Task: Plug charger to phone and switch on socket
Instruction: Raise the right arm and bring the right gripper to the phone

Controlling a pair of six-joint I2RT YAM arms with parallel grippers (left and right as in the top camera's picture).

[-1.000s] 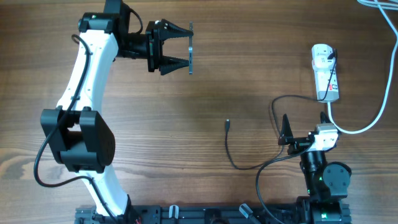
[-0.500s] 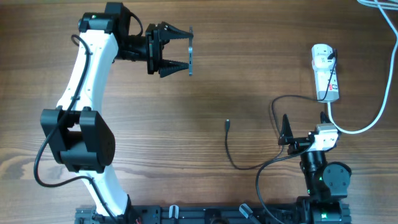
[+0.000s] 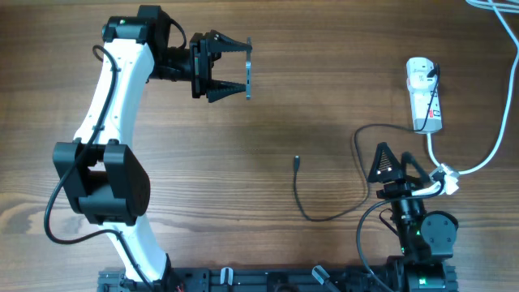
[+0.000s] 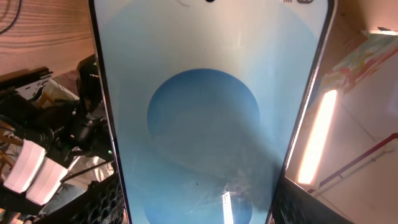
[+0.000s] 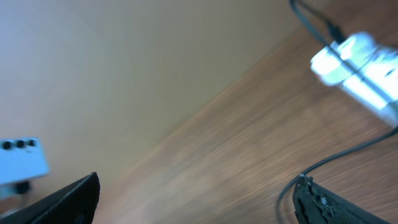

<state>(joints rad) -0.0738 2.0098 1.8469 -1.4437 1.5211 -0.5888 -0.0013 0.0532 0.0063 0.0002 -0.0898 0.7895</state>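
My left gripper (image 3: 237, 67) is shut on the phone (image 3: 248, 81) and holds it on edge above the far middle of the table. In the left wrist view the phone (image 4: 205, 112), with its cyan-blue screen, fills the frame between the fingers (image 4: 199, 208). The charger, a thin black cable, lies on the wood with its tip (image 3: 297, 162) at mid-table. The white socket (image 3: 423, 96) lies at the far right with a black plug in it. My right gripper (image 3: 395, 165) is open and empty, near the cable loop and below the socket. The right wrist view shows the blurred socket (image 5: 357, 65) and the open fingers (image 5: 199, 202).
A thick white lead (image 3: 495, 146) curves from the socket along the right edge. The charger cable loops (image 3: 357, 146) between the socket and my right gripper. A small pale blue object (image 5: 22, 158), possibly the phone, shows far off in the right wrist view.
My right gripper has turned, and its open fingers now show spread. The left arm with the phone has barely moved.
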